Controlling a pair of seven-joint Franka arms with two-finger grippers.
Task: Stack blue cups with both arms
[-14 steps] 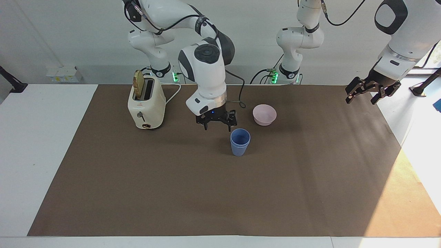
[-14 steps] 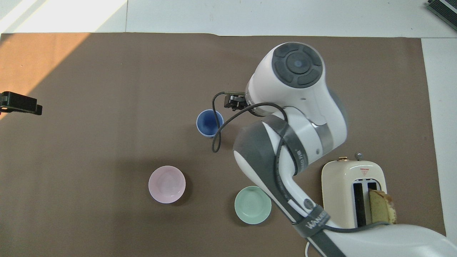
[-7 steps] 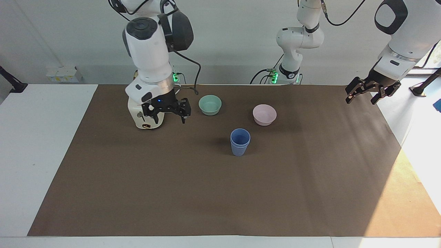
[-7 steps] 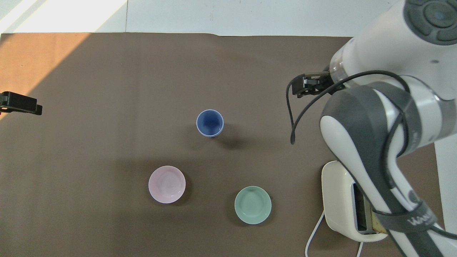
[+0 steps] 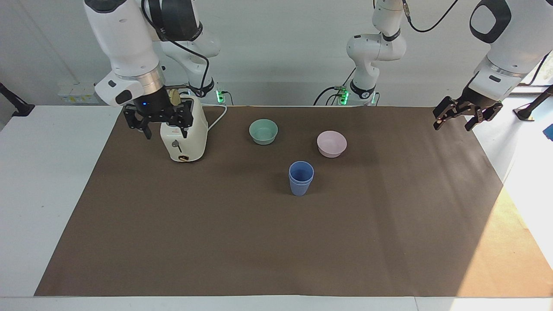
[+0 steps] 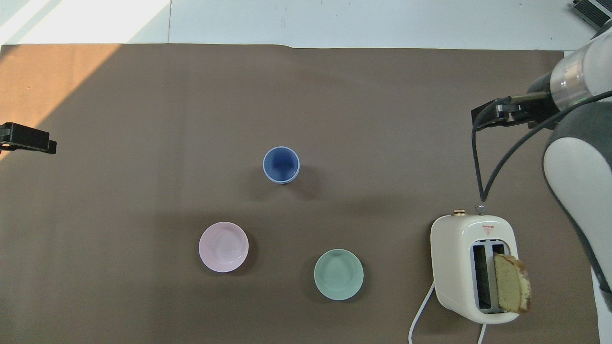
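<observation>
The two blue cups (image 5: 301,178) stand upright mid-mat, one nested inside the other, and appear from above as a single blue rim (image 6: 281,165). Nothing touches them. My right gripper (image 5: 165,128) hangs open and empty in the air over the mat beside the toaster, toward the right arm's end of the table; in the overhead view it (image 6: 495,113) shows at the picture's edge. My left gripper (image 5: 452,123) waits open and empty above the mat's edge at the left arm's end, with only its tip (image 6: 28,138) showing from above.
A cream toaster (image 5: 183,138) with a slice of bread (image 6: 510,283) in one slot stands near the right arm's base. A mint-green bowl (image 5: 263,131) and a pale pink bowl (image 5: 331,143) sit nearer to the robots than the cups. A brown mat (image 5: 276,242) covers the table.
The right arm has swung away from beside the cups toward its own end of the table and risen, uncovering the green bowl. The stacked cups and the left arm have not moved.
</observation>
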